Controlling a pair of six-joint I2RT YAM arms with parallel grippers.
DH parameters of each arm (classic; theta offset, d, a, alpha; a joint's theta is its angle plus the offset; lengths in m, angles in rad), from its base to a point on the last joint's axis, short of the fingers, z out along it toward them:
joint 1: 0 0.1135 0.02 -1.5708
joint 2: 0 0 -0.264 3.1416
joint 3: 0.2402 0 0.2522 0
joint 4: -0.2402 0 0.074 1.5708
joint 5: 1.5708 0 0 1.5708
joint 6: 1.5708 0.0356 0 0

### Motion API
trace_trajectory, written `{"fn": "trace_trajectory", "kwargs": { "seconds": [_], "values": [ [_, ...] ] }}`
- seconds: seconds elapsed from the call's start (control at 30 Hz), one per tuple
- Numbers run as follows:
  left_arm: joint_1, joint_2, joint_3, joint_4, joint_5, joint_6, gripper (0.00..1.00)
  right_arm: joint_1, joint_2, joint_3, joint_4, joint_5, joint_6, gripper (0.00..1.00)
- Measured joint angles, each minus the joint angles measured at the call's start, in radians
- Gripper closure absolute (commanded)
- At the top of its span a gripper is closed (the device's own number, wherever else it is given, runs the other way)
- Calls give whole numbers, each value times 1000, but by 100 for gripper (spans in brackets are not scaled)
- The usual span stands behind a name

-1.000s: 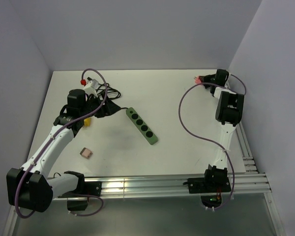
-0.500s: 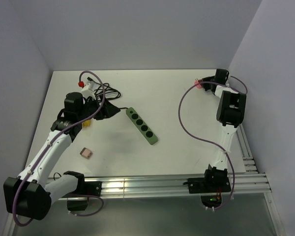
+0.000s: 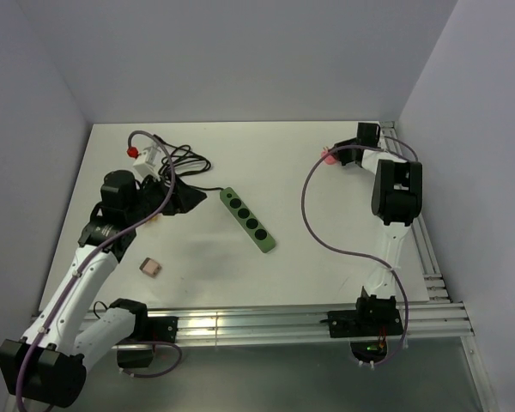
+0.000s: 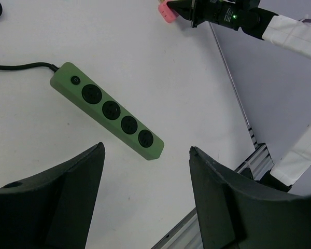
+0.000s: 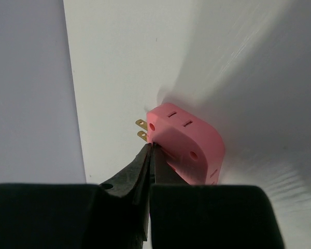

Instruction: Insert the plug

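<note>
Right gripper: jaws closed to a sliver, tips pinching the near edge of the pink plug, just beside its two brass prongs. In the overhead view the plug sits at the upper right of the table, well apart from the green strip at centre.

Left gripper: jaws wide apart, holding nothing. It hangs to the left of the strip, which lies diagonally, four sockets facing up. A black cable leaves the strip's upper-left end. The plug appears at the top edge of this view.
</note>
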Motion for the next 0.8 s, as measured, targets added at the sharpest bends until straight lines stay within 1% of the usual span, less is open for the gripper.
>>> {"fn": "trace_trajectory", "kwargs": {
  "seconds": [0.27, 0.8],
  "values": [
    [0, -62, -10, -39, 0, -3, 28, 66, -43, -37, -47, 41, -3, 100],
    [0, -133, -27, -77, 0, -14, 27, 224, -129, -86, -206, 113, -75, 100]
  ]
}}
